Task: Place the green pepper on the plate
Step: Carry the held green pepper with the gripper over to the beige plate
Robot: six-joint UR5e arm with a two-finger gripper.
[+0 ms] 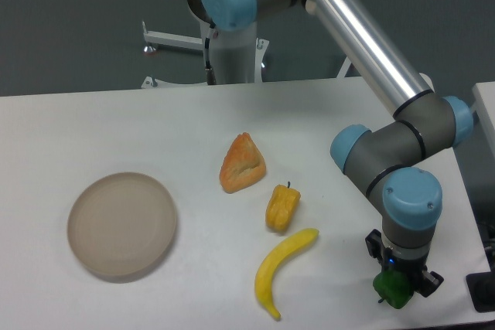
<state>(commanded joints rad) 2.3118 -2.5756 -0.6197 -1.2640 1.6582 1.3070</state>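
Note:
The green pepper (394, 290) is at the front right of the white table, right under my gripper (401, 282). The gripper points down at a slight tilt over it and its fingers flank the pepper; I cannot tell whether they press on it. Only the lower part of the pepper shows below the gripper body. The plate (121, 225) is round, beige-grey and bare, at the front left of the table, far from the gripper.
Between gripper and plate lie a yellow banana (282, 270), a yellow-orange pepper (282, 207) and an orange wedge-shaped food item (242, 164). The table's right edge and a dark object (481, 291) are close to the gripper. The arm's base (232, 44) stands at the back.

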